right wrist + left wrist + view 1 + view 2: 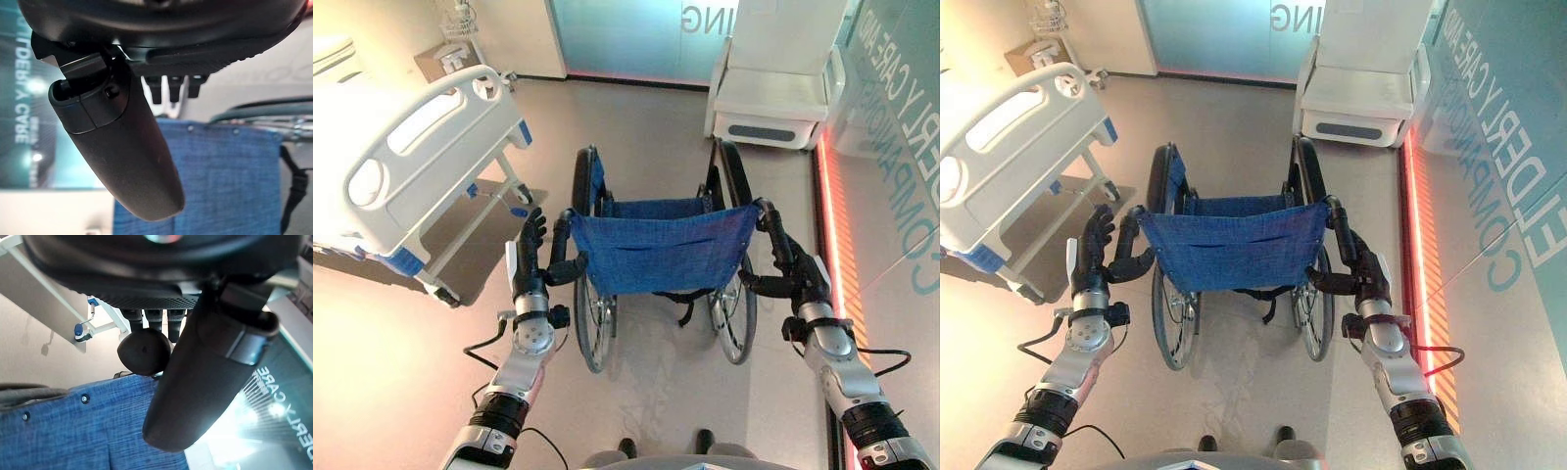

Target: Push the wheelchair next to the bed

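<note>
The wheelchair (pixel 661 259) stands on the floor (pixel 646 127) straight ahead, its back facing the robot. The bed (pixel 406 171) lies to its left, apart from it. Behind and right of the wheelchair stands what looks like an armchair (pixel 773 83), against the wall.

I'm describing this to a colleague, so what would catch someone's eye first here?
The wheelchair with its blue fabric back, in the middle of the floor, with the left hand and the right hand at its two push handles. Next, the white bed to the robot's left, apart from the chair.
</note>
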`<state>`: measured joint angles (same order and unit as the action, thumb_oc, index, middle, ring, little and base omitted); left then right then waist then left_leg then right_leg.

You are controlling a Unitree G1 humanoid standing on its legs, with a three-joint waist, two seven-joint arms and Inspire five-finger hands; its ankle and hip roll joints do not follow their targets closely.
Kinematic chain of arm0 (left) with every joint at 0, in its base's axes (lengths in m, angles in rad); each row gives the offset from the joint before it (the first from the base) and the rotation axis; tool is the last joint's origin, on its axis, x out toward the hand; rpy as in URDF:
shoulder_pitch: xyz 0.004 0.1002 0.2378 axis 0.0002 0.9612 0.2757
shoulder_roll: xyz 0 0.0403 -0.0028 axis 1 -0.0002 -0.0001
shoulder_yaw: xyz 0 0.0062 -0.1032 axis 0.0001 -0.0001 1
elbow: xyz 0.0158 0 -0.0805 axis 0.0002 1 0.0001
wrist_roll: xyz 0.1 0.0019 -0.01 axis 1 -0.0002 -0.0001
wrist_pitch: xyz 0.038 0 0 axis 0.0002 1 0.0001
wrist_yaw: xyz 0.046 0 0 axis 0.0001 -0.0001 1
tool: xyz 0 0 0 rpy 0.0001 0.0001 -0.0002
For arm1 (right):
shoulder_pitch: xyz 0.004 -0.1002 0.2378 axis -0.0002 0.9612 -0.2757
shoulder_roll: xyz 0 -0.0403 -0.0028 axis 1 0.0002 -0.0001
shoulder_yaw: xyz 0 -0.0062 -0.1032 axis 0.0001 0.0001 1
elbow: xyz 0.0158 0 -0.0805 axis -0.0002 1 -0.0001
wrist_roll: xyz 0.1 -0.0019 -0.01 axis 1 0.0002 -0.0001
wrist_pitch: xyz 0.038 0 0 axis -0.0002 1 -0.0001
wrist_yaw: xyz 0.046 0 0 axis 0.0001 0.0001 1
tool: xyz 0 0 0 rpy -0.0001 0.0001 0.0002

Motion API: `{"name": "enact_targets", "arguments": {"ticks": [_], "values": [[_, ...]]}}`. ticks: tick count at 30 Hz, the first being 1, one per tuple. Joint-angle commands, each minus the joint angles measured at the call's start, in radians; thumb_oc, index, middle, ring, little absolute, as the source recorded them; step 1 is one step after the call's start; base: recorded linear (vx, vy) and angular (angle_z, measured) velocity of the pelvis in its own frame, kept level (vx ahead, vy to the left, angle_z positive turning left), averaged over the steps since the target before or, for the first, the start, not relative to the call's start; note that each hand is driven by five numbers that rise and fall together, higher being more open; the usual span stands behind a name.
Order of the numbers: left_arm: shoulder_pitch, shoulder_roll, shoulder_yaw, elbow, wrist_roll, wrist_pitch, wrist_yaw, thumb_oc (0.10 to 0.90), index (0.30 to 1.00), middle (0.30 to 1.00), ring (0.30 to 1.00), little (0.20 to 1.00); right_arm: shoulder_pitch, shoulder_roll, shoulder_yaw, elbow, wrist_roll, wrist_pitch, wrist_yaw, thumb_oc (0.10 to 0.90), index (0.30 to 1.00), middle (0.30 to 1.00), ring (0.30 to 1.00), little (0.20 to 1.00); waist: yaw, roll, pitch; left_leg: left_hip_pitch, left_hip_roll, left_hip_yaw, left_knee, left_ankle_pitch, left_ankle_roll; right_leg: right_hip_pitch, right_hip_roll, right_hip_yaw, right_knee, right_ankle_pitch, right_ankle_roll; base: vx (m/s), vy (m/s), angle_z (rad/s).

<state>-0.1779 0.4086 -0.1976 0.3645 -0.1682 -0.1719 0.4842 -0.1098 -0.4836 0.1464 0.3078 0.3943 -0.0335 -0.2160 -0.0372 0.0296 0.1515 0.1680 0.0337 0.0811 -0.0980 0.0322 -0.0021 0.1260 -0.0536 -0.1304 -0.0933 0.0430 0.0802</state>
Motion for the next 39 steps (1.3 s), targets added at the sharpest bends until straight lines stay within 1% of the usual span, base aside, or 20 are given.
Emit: {"name": "enact_targets", "arguments": {"ticks": [1, 5, 9, 12, 15, 16, 20, 22, 24, 25, 29, 35, 39], "values": [[-0.137, 0.090, -0.023, 0.110, 0.032, -0.002, 0.047, 0.800, 0.900, 0.900, 0.900, 0.900, -0.141, -0.060, 0.004, -0.032, -0.052, -0.060, -0.057, 0.800, 0.900, 0.900, 0.900, 0.900, 0.001, -0.041, -0.035, -0.003, -0.074, -0.023, 0.011, -0.045, 0.024, 0.023, 0.026, 0.014, 0.029, -0.031, -0.020, 0.00, 0.000, 0.00], [-0.176, 0.107, -0.034, 0.123, 0.036, -0.004, 0.049, 0.800, 0.900, 0.900, 0.900, 0.900, -0.172, -0.074, 0.014, -0.023, -0.078, -0.045, -0.098, 0.800, 0.900, 0.900, 0.900, 0.900, -0.002, -0.040, -0.037, -0.002, -0.074, -0.023, 0.011, -0.045, 0.024, 0.023, 0.026, 0.017, 0.030, -0.031, -0.019, 0.00, 0.000, 0.00], [-0.225, 0.128, -0.050, 0.137, 0.040, 0.040, 0.028, 0.800, 0.900, 0.900, 0.900, 0.900, -0.209, -0.073, 0.028, -0.035, -0.080, -0.035, -0.111, 0.800, 0.900, 0.900, 0.900, 0.900, -0.006, -0.034, -0.030, -0.002, -0.075, -0.024, 0.011, -0.045, 0.025, 0.019, 0.028, 0.023, 0.033, -0.030, -0.019, 0.00, 0.000, 0.00], [-0.253, 0.139, -0.058, 0.163, 0.016, 0.062, 0.015, 0.800, 0.900, 0.900, 0.900, 0.900, -0.233, -0.070, 0.041, -0.047, -0.079, -0.028, -0.112, 0.800, 0.900, 0.900, 0.900, 0.900, -0.009, -0.032, -0.029, -0.002, -0.076, -0.024, 0.011, -0.045, 0.024, 0.019, 0.028, 0.024, 0.031, -0.028, -0.018, 0.00, 0.000, 0.00], [-0.292, 0.149, -0.068, 0.195, 0.008, 0.088, 0.000, 0.800, 0.900, 0.900, 0.900, 0.900, -0.278, -0.067, 0.054, -0.056, -0.070, -0.027, -0.121, 0.800, 0.900, 0.900, 0.900, 0.900, -0.012, -0.027, -0.028, -0.001, -0.078, -0.023, 0.011, -0.046, 0.024, 0.021, 0.029, 0.025, 0.029, -0.028, -0.020, 0.00, 0.000, 0.00], [-0.312, 0.152, -0.079, 0.206, 0.002, 0.106, -0.002, 0.800, 0.900, 0.900, 0.900, 0.900, -0.308, -0.064, 0.060, -0.063, -0.061, -0.030, -0.123, 0.800, 0.900, 0.900, 0.900, 0.900, -0.012, -0.025, -0.027, -0.001, -0.078, -0.023, 0.011, -0.046, 0.024, 0.020, 0.030, 0.026, 0.029, -0.029, -0.021, 0.00, 0.000, 0.00], [-0.329, 0.149, -0.078, 0.225, -0.044, 0.129, -0.002, 0.800, 0.900, 0.900, 0.900, 0.900, -0.332, -0.058, 0.064, -0.105, -0.066, -0.037, -0.113, 0.800, 0.900, 0.900, 0.900, 0.900, -0.015, -0.023, -0.026, -0.003, -0.078, -0.022, 0.011, -0.046, 0.023, 0.020, 0.031, 0.028, 0.029, -0.032, -0.022, 0.00, 0.000, 0.00], [-0.326, 0.135, -0.067, 0.240, -0.065, 0.161, -0.012, 0.800, 0.900, 0.900, 0.900, 0.900, -0.322, -0.046, 0.061, -0.148, -0.085, -0.046, -0.110, 0.800, 0.900, 0.900, 0.900, 0.900, -0.018, -0.022, -0.026, -0.005, -0.079, -0.022, 0.011, -0.044, 0.024, 0.019, 0.032, 0.030, 0.030, -0.034, -0.023, 0.00, 0.000, 0.00], [-0.321, 0.128, -0.062, 0.246, -0.069, 0.174, -0.019, 0.800, 0.900, 0.900, 0.900, 0.900, -0.314, -0.044, 0.055, -0.166, -0.088, -0.052, -0.111, 0.800, 0.900, 0.900, 0.900, 0.900, -0.019, -0.022, -0.027, -0.005, -0.079, -0.022, 0.011, -0.044, 0.024, 0.018, 0.032, 0.030, 0.031, -0.035, -0.023, 0.00, 0.000, 0.00], [-0.317, 0.120, -0.059, 0.254, -0.083, 0.193, -0.030, 0.800, 0.900, 0.900, 0.900, 0.900, -0.306, -0.042, 0.047, -0.188, -0.092, -0.058, -0.109, 0.800, 0.900, 0.900, 0.900, 0.900, -0.022, -0.022, -0.027, -0.006, -0.079, -0.021, 0.011, -0.044, 0.025, 0.017, 0.032, 0.031, 0.031, -0.035, -0.023, 0.00, 0.000, 0.00], [-0.313, 0.097, -0.043, 0.286, -0.131, 0.226, -0.034, 0.800, 0.900, 0.900, 0.900, 0.900, -0.298, -0.046, 0.034, -0.236, -0.090, -0.070, -0.107, 0.800, 0.900, 0.900, 0.900, 0.900, -0.028, -0.021, -0.025, -0.005, -0.081, -0.017, 0.012, -0.045, 0.028, 0.016, 0.033, 0.034, 0.033, -0.037, -0.023, 0.00, 0.000, 0.00], [-0.326, 0.107, -0.029, 0.315, -0.119, 0.241, -0.041, 0.800, 0.900, 0.900, 0.900, 0.900, -0.277, -0.060, 0.012, -0.295, -0.099, -0.073, -0.107, 0.800, 0.900, 0.900, 0.900, 0.900, -0.040, -0.020, -0.023, -0.004, -0.081, -0.005, 0.014, -0.047, 0.028, 0.015, 0.033, 0.040, 0.033, -0.036, -0.022, 0.00, 0.000, 0.00], [-0.336, 0.122, -0.025, 0.329, -0.113, 0.227, -0.052, 0.800, 0.900, 0.900, 0.900, 0.900, -0.269, -0.070, 0.011, -0.309, -0.111, -0.040, -0.082, 0.800, 0.900, 0.900, 0.900, 0.900, -0.046, -0.020, -0.021, -0.004, -0.082, 0.005, 0.016, -0.050, 0.028, 0.012, 0.032, 0.044, 0.034, -0.035, -0.020, 0.00, 0.000, 0.00]]}}
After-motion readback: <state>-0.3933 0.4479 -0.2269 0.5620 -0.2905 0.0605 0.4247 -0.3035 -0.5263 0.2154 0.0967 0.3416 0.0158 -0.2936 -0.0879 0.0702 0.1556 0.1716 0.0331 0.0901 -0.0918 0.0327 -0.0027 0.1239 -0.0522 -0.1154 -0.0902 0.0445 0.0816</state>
